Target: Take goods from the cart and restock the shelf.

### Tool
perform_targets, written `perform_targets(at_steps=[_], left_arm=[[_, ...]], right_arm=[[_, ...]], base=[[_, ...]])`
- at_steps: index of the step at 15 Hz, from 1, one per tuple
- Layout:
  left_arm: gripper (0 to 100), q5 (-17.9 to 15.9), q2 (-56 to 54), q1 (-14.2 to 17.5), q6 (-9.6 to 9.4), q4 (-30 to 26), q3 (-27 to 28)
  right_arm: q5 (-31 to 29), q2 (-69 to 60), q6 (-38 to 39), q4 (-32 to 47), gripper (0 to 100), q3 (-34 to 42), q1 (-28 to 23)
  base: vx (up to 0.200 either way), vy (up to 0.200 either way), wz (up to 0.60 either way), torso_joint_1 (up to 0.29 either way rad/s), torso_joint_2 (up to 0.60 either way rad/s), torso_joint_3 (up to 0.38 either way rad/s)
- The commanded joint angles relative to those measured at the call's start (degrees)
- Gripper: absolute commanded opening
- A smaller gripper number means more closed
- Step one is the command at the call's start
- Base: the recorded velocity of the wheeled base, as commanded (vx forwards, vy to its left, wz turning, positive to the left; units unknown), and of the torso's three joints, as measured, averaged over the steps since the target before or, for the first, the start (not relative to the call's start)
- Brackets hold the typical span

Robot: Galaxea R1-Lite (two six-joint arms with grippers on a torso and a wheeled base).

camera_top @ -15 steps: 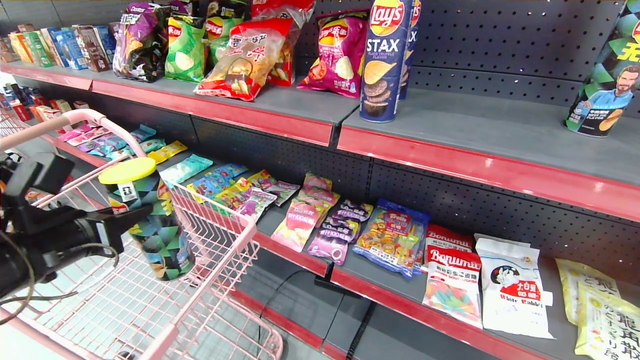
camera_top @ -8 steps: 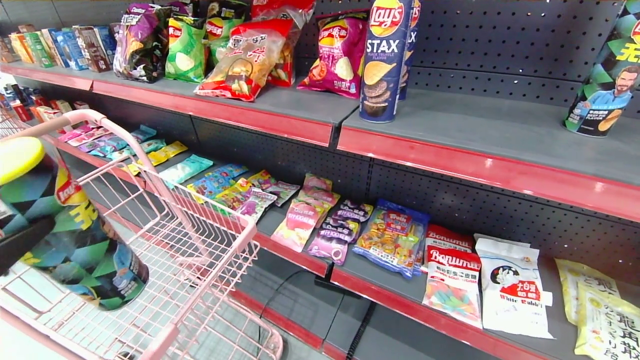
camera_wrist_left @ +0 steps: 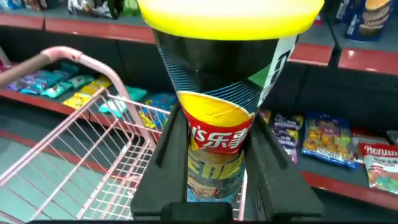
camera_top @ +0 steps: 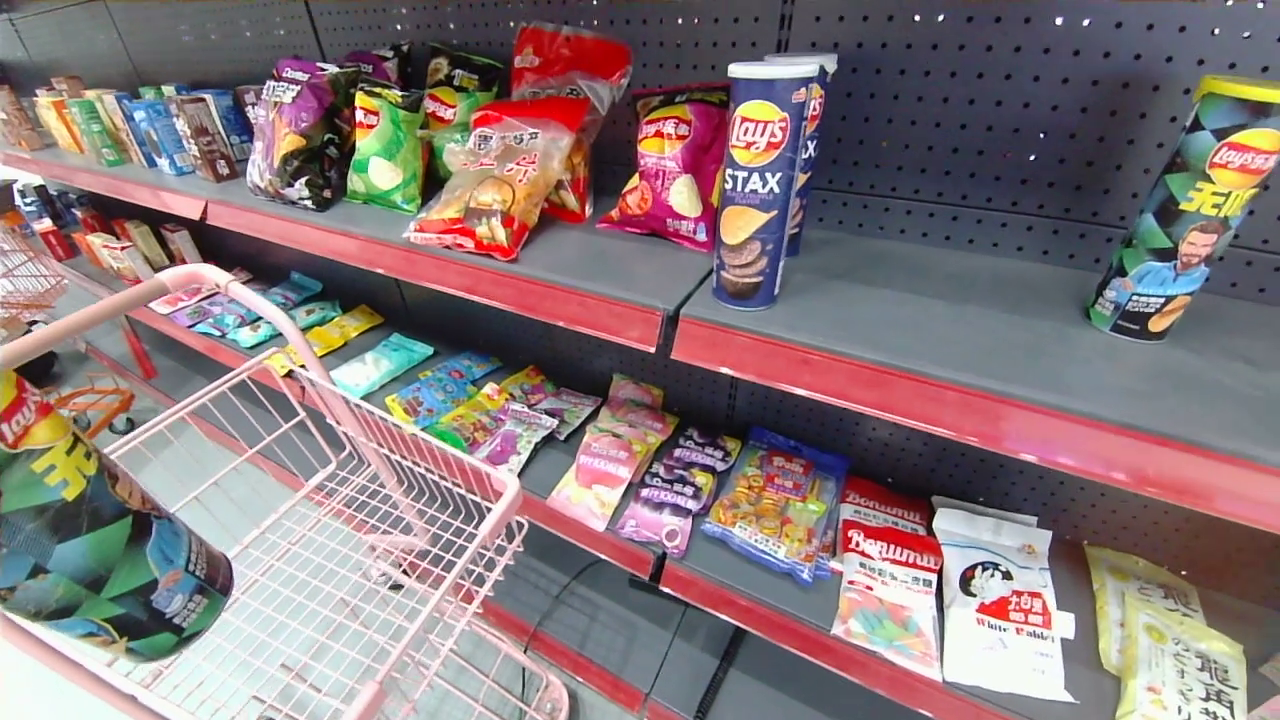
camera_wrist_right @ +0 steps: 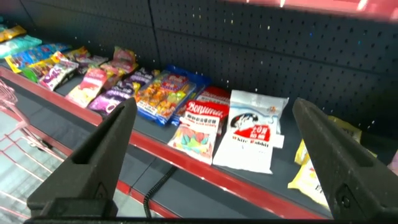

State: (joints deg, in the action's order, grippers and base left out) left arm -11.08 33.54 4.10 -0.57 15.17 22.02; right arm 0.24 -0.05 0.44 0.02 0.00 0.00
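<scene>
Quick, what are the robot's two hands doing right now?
Left end effector: shut on the chip can.
Right end effector: open, holding nothing.

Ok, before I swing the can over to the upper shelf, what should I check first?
1. Grip: left tool shut on the chip can, clamped from both sides: ok.
2. Yellow lid seated on the can: ok.
3. Can's lower end clear of the cart rim: cannot tell.
4. Landing spot: upper shelf bare between the blue can and the matching can: ok.
5. Right tool open, holding nothing, facing the lower shelf's candy bags: ok.
</scene>
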Motion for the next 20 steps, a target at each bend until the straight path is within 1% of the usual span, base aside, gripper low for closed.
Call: perform_targets(at_steps=[1,2,3,5,10,12,17,18,19,20], left_arm=[[0,0.09,-0.93,0.03,-0.48,0.04,0.13],[0,0.09,-1.1,0.03,-2.15,0.04,0.04],[0,0.09,-1.28,0.03,-3.38,0.04,0.04],[0,0.09,-1.37,0.03,-4.17,-0.05,-0.04],[0,-0.08,-1.9,0.03,-4.35,-1.01,-0.22],[0,-0.08,-2.07,0.03,-4.35,-1.28,-0.48],[0,0.18,-3.65,0.03,-4.35,-2.07,-1.36],[0,1.76,-3.65,1.0,-6.81,-4.09,-1.45],[0,2.2,-3.65,1.0,-7.6,-4.44,-1.45],[0,2.38,-3.65,1.0,-7.69,-4.53,-1.36]], right_arm=[[0.02,0.05,0.0,-0.02,100,0.0,0.0],[0.02,0.05,0.0,-0.02,100,0.0,0.0],[0.02,0.05,0.09,-0.02,100,0.0,0.0],[0.02,0.05,0.09,-0.02,100,0.0,0.0],[0.2,0.05,0.18,-0.11,100,0.0,0.0],[0.2,0.05,0.18,-0.11,100,0.0,0.0],[0.2,0.05,0.18,-0.11,100,0.0,0.09],[0.2,0.05,0.09,-0.11,100,0.0,0.09],[0.2,0.05,0.18,-0.11,100,0.0,0.0],[0.2,0.05,0.18,-0.11,100,0.0,0.0]], base=[[0.0,0.0,0.0,0.178,-0.52,-0.344],[0.0,0.0,0.0,0.193,-0.54,-0.349],[0.0,0.0,0.0,0.207,-0.54,-0.359],[0.0,0.0,0.0,0.215,-0.57,-0.361],[0.0,0.0,0.0,0.241,-0.59,-0.353],[0.0,0.0,0.0,0.073,-0.2,-0.1],[0.0,0.0,-0.6,0.014,-0.02,-0.011],[0.0,0.0,-0.6,0.022,0.0,-0.002],[0.0,0.0,-0.6,0.002,0.01,-0.002],[0.0,0.0,-0.6,-0.002,0.01,-0.002]])
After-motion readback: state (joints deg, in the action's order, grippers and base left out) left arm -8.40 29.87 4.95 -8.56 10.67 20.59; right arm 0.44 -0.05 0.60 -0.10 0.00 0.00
